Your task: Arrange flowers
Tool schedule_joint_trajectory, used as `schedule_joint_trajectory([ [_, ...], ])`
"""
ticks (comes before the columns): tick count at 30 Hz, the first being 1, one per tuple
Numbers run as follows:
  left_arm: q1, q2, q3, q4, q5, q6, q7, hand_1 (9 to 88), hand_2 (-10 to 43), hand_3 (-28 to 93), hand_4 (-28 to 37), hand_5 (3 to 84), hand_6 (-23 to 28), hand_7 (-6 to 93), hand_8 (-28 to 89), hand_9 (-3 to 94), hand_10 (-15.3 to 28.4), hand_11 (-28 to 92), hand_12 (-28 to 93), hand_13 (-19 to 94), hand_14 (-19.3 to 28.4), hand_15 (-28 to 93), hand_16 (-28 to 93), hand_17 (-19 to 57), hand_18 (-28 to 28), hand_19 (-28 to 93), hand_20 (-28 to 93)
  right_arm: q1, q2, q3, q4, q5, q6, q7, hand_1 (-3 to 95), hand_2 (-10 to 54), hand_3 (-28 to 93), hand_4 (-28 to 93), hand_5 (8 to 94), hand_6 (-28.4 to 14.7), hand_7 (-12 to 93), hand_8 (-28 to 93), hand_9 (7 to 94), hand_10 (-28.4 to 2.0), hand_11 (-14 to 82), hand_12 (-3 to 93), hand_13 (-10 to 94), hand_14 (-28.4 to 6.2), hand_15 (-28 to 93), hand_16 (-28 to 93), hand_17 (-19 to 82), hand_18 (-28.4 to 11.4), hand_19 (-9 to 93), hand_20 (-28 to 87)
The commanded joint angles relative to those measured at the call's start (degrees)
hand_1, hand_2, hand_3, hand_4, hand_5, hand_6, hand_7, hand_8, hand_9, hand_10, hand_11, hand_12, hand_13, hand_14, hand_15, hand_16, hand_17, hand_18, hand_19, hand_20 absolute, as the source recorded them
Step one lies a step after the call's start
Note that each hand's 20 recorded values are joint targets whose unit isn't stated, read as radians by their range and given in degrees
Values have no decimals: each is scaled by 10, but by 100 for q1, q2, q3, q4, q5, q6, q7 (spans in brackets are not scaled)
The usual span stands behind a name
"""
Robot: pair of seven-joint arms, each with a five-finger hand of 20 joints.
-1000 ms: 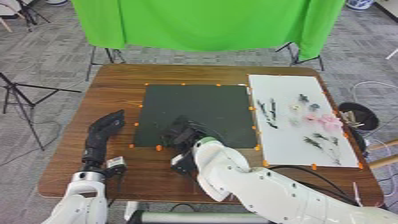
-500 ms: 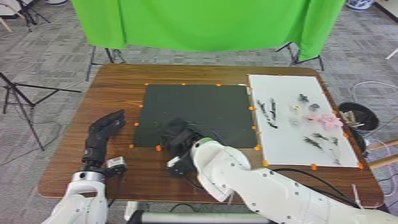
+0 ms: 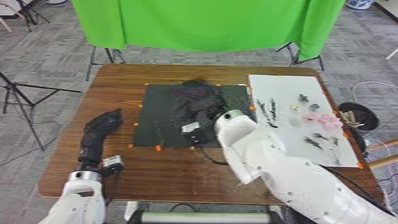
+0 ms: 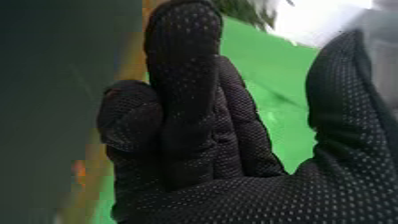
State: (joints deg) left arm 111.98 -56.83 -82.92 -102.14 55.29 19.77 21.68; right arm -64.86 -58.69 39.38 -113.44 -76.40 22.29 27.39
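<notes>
- Thin green artificial stem (image 3: 158,132) is lying on the near left part of the dark rectangular mat (image 3: 235,135), apart from both hands, and is coming into plainer sight as the right arm is clearing that area.
- The black-gloved right hand (image 3: 197,102) is rising from the mat's near part, where it is hovering in the 2 earlier head views. Its fingers are mostly extending, its thumb is standing apart, and it is gripping nothing.
- For the task, this is probably meaning that 1 piece is now being left in place, and the hand is likely freeing itself to be fetching another.
- Beside the mat's left edge, the black-gloved left hand (image 3: 102,122) is hovering partly open, its fingers reaching forward.
- On the white board (image 3: 284,152) to the right, dark green sprigs (image 3: 318,141) are lying nearest, pink flowers (image 3: 329,121) are sitting beyond them, and small grey-blue flowers (image 3: 314,106) are lying farther still; they are all waiting to be arranged.
- The stem's long axis is running from near to far, its far end leaning slightly left; which end is bearing the bloom or leaves, I cannot tell.
</notes>
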Motion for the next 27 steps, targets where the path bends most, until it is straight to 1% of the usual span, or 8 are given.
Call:
schedule_joint_trajectory([
  [1,249,206,-393,-72,-1670,617,447,225,268,621,-283,494,25,165,-89,451,138,193,90,406,159,216,-22,115,118,207,167,-1345,1572,1668,-338,-1288,-466,41,280,-73,646,-80,545,-58,115,-46,711,-185,107,155,927,-84,346,263,692,-91,769,299],
  [4,351,190,-514,-101,-2193,716,657,270,307,552,-283,526,43,150,-90,494,145,199,83,433,162,223,-30,143,129,238,177,-2162,1860,2456,-495,-2223,-732,186,251,-94,604,-138,572,-59,111,-44,700,-185,105,161,915,-84,350,269,682,-91,783,273],
  [5,359,164,-554,-110,-2291,709,697,279,309,541,-283,538,47,147,-88,505,147,200,82,441,163,226,-31,151,133,244,179,-2500,1941,2747,-574,-2545,-792,231,248,-95,586,-158,586,-62,111,-44,699,-185,105,162,914,-84,350,269,680,-91,786,270],
  [10,428,137,-667,-185,-2580,627,1029,270,310,574,-283,560,53,152,-84,535,155,208,83,472,162,231,-36,189,149,275,185,-3803,1987,4018,-755,-3602,-1278,595,242,-95,558,-214,613,-74,101,-46,727,-188,110,165,914,-79,355,271,675,-91,791,268],
  [13,363,158,-646,-196,-2755,585,1239,338,247,624,-279,544,53,162,-85,531,154,210,89,479,157,235,-38,236,144,227,231,-4393,1964,4523,-748,-4074,-1513,868,289,-95,581,-202,618,-76,97,-46,732,-182,115,167,915,-73,357,274,674,-85,794,269],
  [17,377,168,-665,-237,-2817,587,1307,450,176,652,-237,521,49,179,-57,517,151,229,91,481,151,233,-39,277,145,210,299,-4977,1941,4895,-664,-4637,-1735,1075,316,-95,589,-198,621,-75,98,-45,739,-176,123,170,916,-67,357,277,675,-80,797,270],
  [21,408,136,-644,-261,-2967,655,1353,457,162,656,-223,520,48,181,-34,512,149,234,92,478,151,235,-37,279,144,199,319,-5181,1953,4970,-540,-4937,-1920,1233,321,-95,590,-204,623,-70,104,-45,747,-167,139,179,917,-66,359,280,674,-78,799,271],
  [27,382,106,-560,-271,-2818,619,1245,437,146,669,-215,519,43,180,-62,504,149,240,93,466,153,238,-34,269,144,188,322,-5472,1975,5094,-392,-5179,-2041,1371,339,-95,610,-214,644,-58,121,-48,778,-158,169,188,924,-60,364,284,677,-75,806,276],
])
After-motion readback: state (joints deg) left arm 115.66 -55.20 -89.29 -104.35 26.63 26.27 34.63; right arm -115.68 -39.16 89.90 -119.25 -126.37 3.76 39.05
